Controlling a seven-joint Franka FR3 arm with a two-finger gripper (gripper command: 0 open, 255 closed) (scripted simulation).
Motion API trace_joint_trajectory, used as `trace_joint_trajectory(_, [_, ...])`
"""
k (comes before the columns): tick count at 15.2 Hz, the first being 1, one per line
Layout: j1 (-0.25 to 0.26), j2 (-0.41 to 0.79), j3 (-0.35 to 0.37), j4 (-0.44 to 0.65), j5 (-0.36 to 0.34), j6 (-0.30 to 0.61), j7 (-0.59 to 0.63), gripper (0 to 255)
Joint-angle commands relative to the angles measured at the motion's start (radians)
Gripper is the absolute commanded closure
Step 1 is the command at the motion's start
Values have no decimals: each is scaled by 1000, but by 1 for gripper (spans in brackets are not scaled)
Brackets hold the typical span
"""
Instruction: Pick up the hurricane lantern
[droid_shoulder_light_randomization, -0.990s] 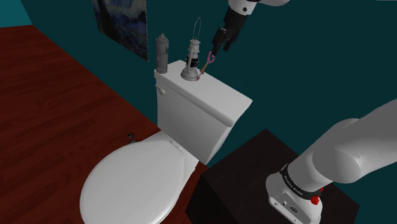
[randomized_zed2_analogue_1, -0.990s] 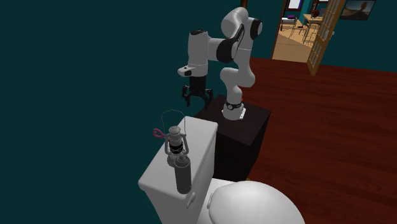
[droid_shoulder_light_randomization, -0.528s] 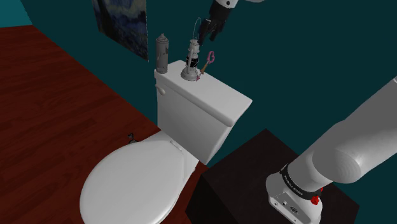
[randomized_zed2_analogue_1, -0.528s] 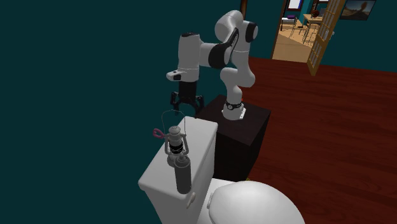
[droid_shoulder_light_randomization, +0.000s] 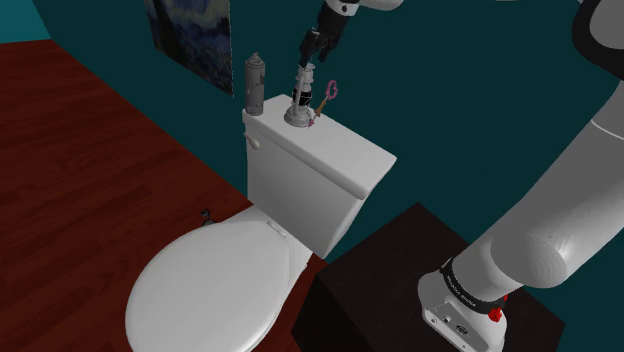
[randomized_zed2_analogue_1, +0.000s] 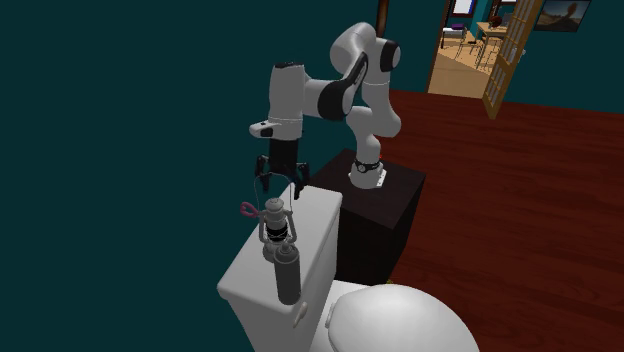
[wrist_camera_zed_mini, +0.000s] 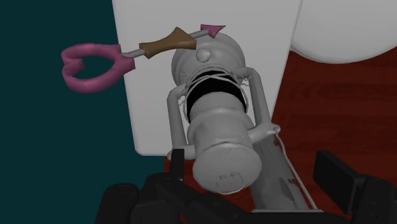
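A grey hurricane lantern (droid_shoulder_light_randomization: 300, 97) (randomized_zed2_analogue_1: 275, 228) (wrist_camera_zed_mini: 219, 121) stands upright on the white toilet tank lid (droid_shoulder_light_randomization: 340, 150) (randomized_zed2_analogue_1: 312, 215). Its long axis is vertical and its cap points up at the black pincer (droid_shoulder_light_randomization: 306, 56) (randomized_zed2_analogue_1: 280, 190) (wrist_camera_zed_mini: 254, 175). The pincer hangs directly overhead, fingers spread apart either side of the lantern's top and gripping nothing. In the shoulder view, a grey spray can (droid_shoulder_light_randomization: 254, 82) (randomized_zed2_analogue_1: 287, 272) stands at the lantern's 9 o'clock. A pink-handled tool (droid_shoulder_light_randomization: 327, 100) (randomized_zed2_analogue_1: 247, 210) (wrist_camera_zed_mini: 95, 63) leans just beside the lantern at 3 o'clock.
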Motion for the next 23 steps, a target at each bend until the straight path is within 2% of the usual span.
trace_joint_trajectory(1, [-1,6,0,-19,2,26,-4,0])
trace_joint_trajectory(5, [0,10,0,-35,4,46,-6,0])
trace_joint_trajectory(6, [-1,10,0,-35,4,46,-7,255])
trace_joint_trajectory(15, [0,10,0,-35,4,46,-6,255])
trace_joint_trajectory(23, [-1,-4,-1,54,-3,-57,4,255])
